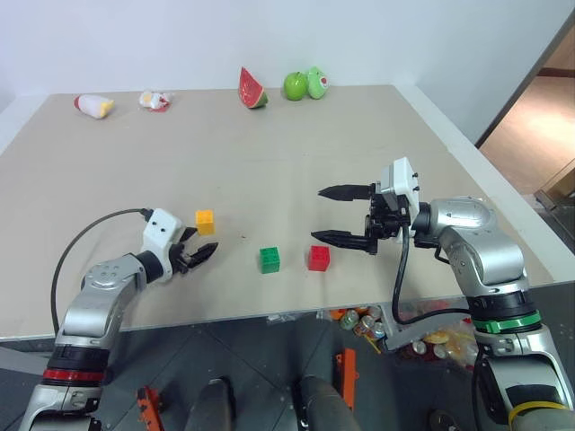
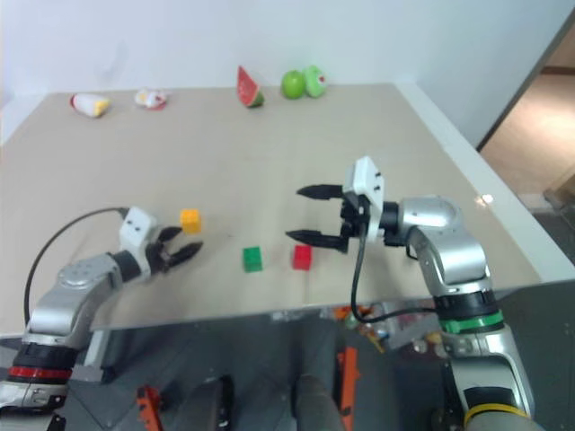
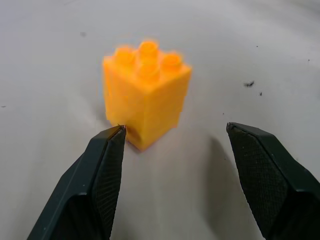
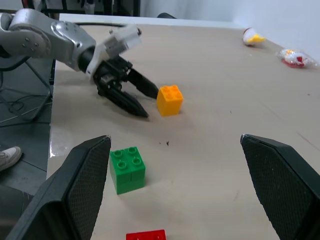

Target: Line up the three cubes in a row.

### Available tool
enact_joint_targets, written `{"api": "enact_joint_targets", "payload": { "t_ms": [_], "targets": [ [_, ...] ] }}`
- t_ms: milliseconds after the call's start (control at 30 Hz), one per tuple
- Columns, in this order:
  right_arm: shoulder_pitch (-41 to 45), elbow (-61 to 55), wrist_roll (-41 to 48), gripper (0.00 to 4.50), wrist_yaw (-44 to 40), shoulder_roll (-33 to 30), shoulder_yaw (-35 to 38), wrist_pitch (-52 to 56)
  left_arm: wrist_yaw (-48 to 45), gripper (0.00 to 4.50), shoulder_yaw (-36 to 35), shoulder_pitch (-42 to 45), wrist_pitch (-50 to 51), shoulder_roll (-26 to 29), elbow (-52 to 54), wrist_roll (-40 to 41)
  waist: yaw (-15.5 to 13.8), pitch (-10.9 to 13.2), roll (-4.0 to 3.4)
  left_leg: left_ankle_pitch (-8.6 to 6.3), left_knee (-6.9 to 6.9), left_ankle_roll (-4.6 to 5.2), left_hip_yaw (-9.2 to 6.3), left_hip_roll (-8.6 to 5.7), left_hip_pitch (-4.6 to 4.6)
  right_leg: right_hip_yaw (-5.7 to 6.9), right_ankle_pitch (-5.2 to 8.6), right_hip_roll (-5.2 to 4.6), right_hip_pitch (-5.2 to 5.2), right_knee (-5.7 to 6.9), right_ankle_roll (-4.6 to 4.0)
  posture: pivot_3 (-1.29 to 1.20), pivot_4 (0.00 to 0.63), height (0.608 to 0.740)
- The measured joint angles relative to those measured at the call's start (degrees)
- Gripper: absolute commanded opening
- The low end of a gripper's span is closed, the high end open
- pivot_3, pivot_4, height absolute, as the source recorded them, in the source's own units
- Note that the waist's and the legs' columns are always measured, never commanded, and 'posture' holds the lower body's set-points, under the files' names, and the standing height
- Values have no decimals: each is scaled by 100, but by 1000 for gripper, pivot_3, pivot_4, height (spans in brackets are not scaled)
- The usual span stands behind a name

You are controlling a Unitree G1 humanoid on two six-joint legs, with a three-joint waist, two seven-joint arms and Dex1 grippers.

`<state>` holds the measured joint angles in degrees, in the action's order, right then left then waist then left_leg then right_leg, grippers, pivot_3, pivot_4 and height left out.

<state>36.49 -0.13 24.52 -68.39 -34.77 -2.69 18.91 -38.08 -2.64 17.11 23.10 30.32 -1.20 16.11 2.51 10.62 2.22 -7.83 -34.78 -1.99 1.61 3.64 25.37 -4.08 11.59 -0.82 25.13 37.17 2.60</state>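
Yellow-orange cube [image 3: 146, 92] just ahead of left gripper [image 1: 199, 257], its fingers apart and empty, right gripper [image 1: 328, 215] wide above red cube [image 1: 318, 258], green cube [image 1: 269, 259] beside it

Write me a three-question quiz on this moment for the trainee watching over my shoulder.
1. True or false: the left gripper has closed on the yellow-orange cube.
2. Which cube lies between the other two: A red, B green, C yellow-orange?
3. Fill in: the right gripper hangs open above the ___ cube.

Key:
1. False; its open fingers sit just short of it.
2. B, the green cube.
3. Red; the red cube.
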Motion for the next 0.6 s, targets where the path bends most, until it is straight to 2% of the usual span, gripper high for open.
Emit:
{"api": "enact_joint_targets", "payload": {
  "t_ms": [400, 600],
  "targets": [
    [13, -34, -1, 4315, 3, 148, -122, -4, 568, 3310, 167, 27, 364, -213, 315, -322, -6, 0, 0, 1, -9, 1, -2, -2, -8, 0, -7, -1, -17, 1, 7, 0, 150, 740],
    [12, -38, 0, 4315, 6, 153, -122, -4, 1135, 3310, 151, 292, 944, -421, 351, -440, 2, 0, 0, 3, -11, 3, -4, -3, -20, 0, -29, 0, -19, 1, 1, 0, 150, 740]
  ]
}}
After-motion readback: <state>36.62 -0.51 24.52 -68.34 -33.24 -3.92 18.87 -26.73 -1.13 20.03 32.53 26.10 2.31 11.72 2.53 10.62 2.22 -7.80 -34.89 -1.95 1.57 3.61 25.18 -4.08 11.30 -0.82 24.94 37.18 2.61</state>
